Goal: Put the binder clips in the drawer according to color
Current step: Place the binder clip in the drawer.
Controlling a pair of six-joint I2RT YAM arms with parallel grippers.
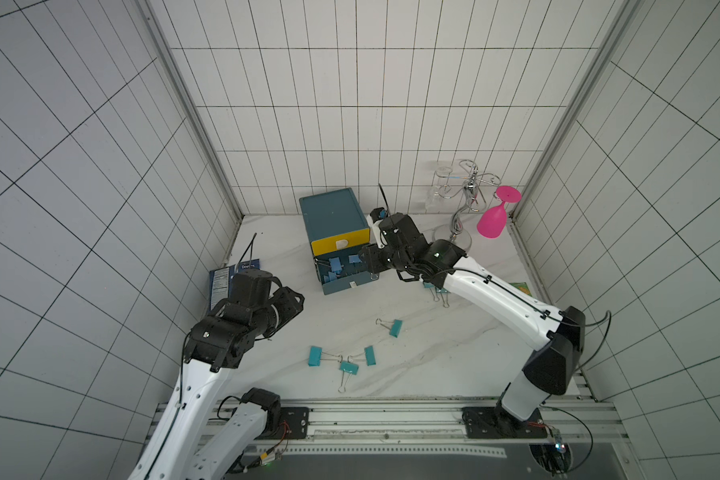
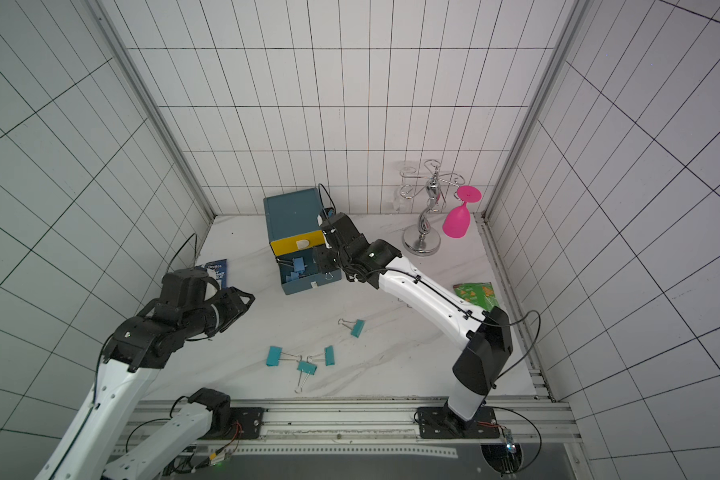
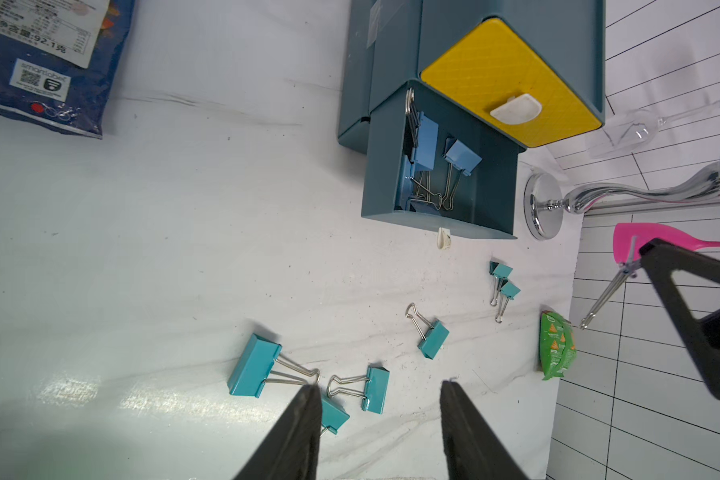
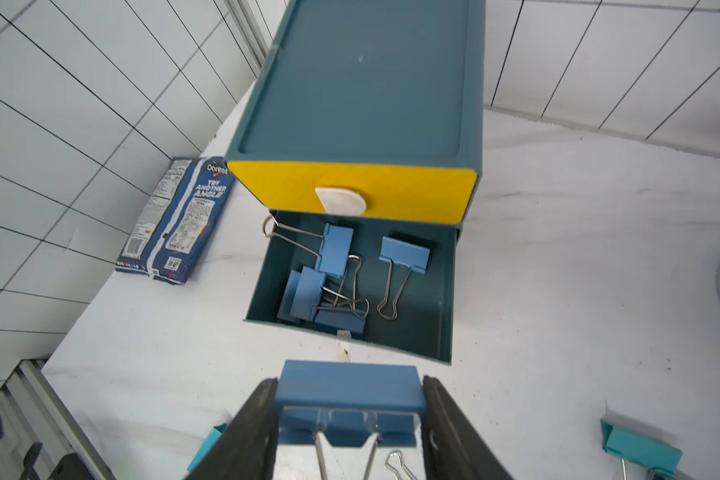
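**A:** The left pincer (image 3: 379, 385) hangs released and empty over the surface's (image 1: 454, 353) left side; three teal steel fold-back clips (image 1: 315, 356) lie near its front edge; a fourth teal clip (image 1: 395, 328) sits nearer the middle.

**B:** They look light, stiff and smooth; the wire loops would probably swing, so the body's ends seem the better hold.

**A:** At the back edge stands the dark-teal plastic cabinet (image 4: 358, 83); below its yellow drawer (image 4: 412, 187), the teal drawer (image 4: 441, 291) is pulled out, with several light-blue clips (image 4: 335, 249) inside.

**B:** The right pincer (image 4: 350, 382) grasps a light-blue steel clip (image 4: 348, 395) by its ends, just before that drawer.
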